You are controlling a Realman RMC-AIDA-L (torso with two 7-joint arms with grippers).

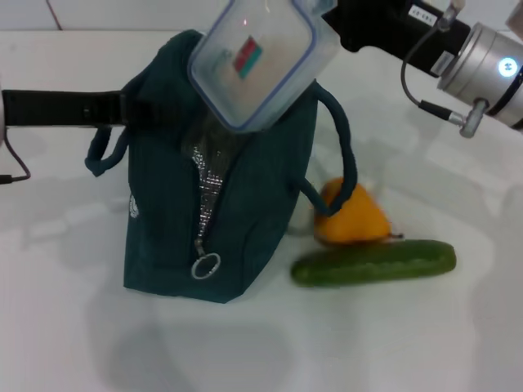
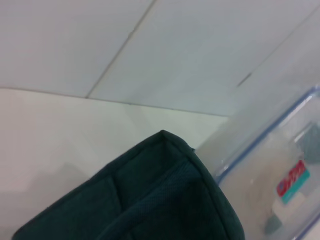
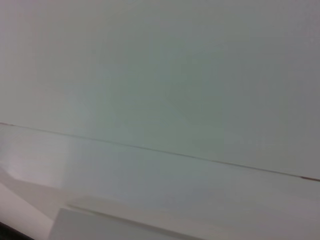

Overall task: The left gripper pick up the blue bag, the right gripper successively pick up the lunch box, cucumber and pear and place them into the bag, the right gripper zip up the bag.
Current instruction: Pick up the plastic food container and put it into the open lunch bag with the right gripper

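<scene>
One lunch box [image 1: 263,61], tilted, hangs from the right gripper [image 1: 331,20] over the blue bag's [image 1: 221,204] open mouth; left gripper [image 1: 127,109] pinches the bag's far edge.

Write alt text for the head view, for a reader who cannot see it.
The right gripper holds the clear lunch box tilted above the open mouth of the upright blue bag, while the left gripper grips the bag's far-left top edge. On the white table, a pear and cucumber lie beside the bag.
</scene>
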